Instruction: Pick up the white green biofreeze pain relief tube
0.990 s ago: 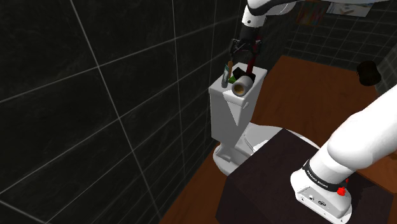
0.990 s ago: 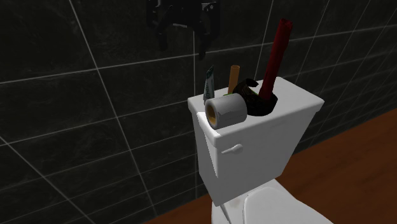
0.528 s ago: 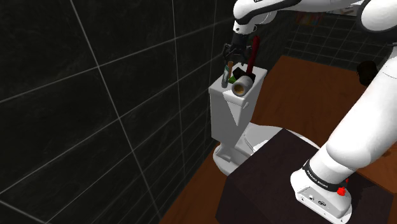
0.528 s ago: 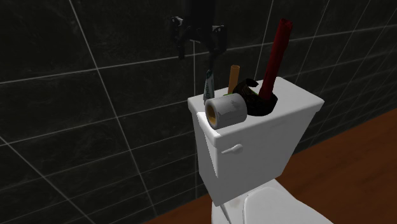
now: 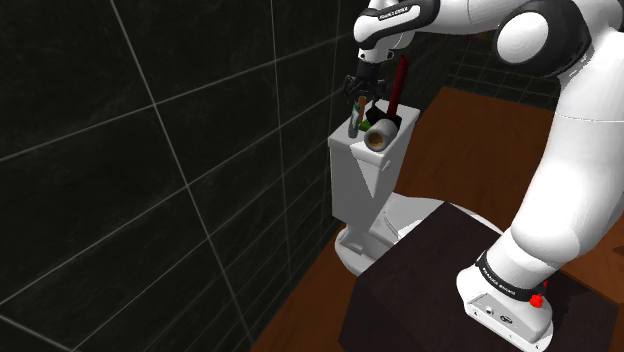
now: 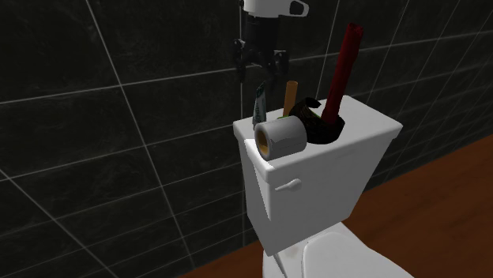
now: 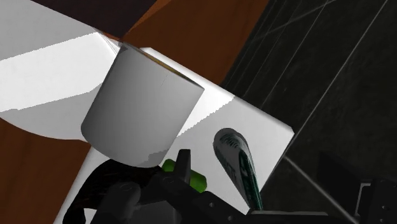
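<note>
The white and green tube [image 6: 258, 106] stands upright at the back of the white toilet tank [image 6: 348, 158], close to the dark tiled wall. In the shoulder view the tube [image 5: 355, 121] is a thin sliver beside the paper roll. My gripper [image 6: 257, 73] hangs just above the tube's top, open, with a finger on either side and nothing held. In the shoulder view the gripper [image 5: 358, 94] points down at the tank. In the wrist view the tube [image 7: 238, 167] rises between the black fingers [image 7: 184, 169] without touching them.
A grey paper roll [image 6: 280, 136] lies on the tank in front of the tube. A brown stick [image 6: 291, 93], a black object with green [image 6: 318, 122] and a dark red handle [image 6: 341, 73] stand beside it. The tiled wall [image 6: 118, 158] is right behind.
The gripper has come down and moved to the second exterior view's right, from beside the tube to directly over it. It stays open. The tube and roll have not moved.
</note>
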